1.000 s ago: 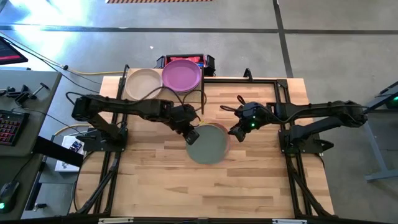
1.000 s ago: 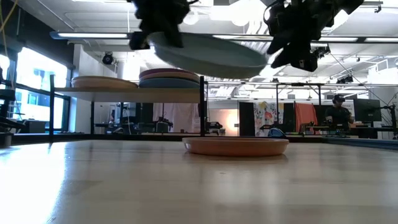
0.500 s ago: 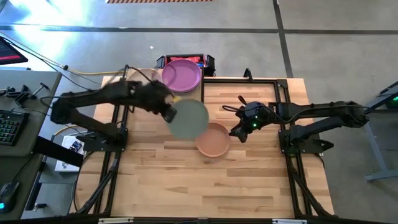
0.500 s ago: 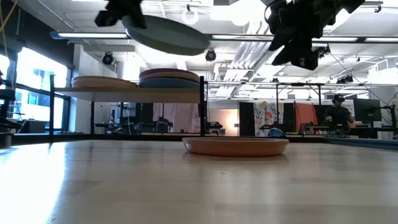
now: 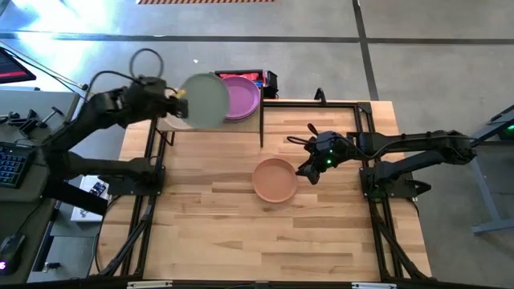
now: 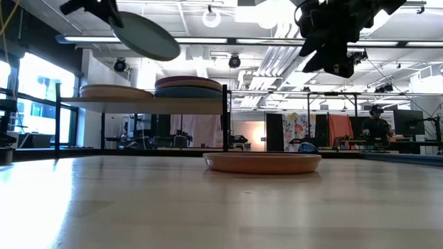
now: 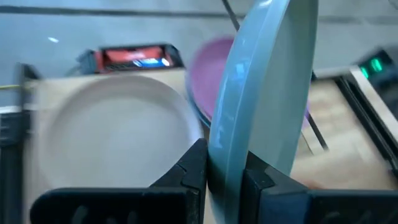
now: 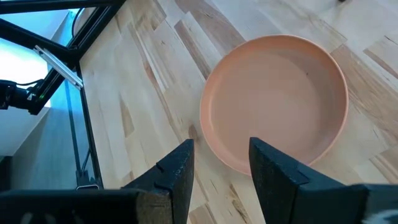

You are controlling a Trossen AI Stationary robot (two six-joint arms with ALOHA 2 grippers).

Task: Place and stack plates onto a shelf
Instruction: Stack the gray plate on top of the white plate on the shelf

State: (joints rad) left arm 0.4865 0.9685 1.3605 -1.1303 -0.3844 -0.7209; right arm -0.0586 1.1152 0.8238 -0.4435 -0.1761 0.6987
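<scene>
My left gripper is shut on the sage green plate, high above the shelf's left half. A cream plate lies on the shelf below it. Beside it a purple plate lies on top of a blue one. A terracotta orange plate rests bottom down on the tabletop. My right gripper is open and empty. It hovers above the table just right of that plate. My left gripper pinches the sage green plate's rim between its two fingers, one finger on each face, on the edge nearest the table's left. The fingers come from the table's left. The plate is lifted clear above the shelf and tilts down toward the right.
The shelf stands at the table's far left on thin black posts. A red and black box sits behind it. Bare wooden tabletop lies near and left of the orange plate.
My left gripper has carried the sage green plate from above the terracotta plate toward the table's far left edge and upward, to above the shelf. The plate has stayed in the hold and tipped more steeply. The right arm has kept still.
</scene>
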